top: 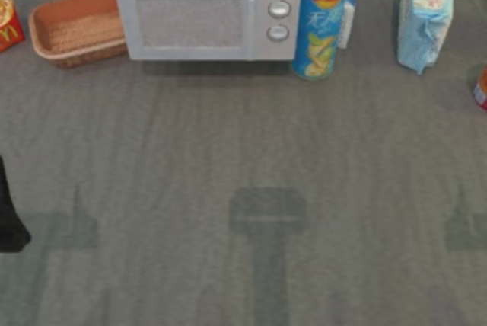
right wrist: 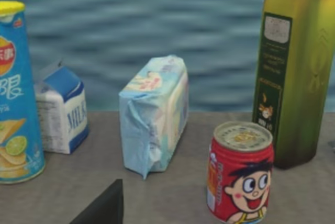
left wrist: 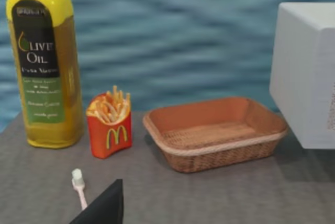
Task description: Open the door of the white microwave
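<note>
Door (top: pixel 194 23) flush on microwave (top: pixel 207 7): shut, task not begun. Left pincer (left wrist: pixel 104 208) far short of microwave, finger state indeterminate. Right pincer (right wrist: pixel 104 205) parked, well apart. Approach, grasp, swing remain.

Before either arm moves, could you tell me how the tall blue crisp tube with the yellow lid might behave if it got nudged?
The tall blue crisp tube stands upright on a narrow base beside the white microwave, so it would probably tip easily. Being round, it would likely roll once down. It is probably light for its size.
</note>
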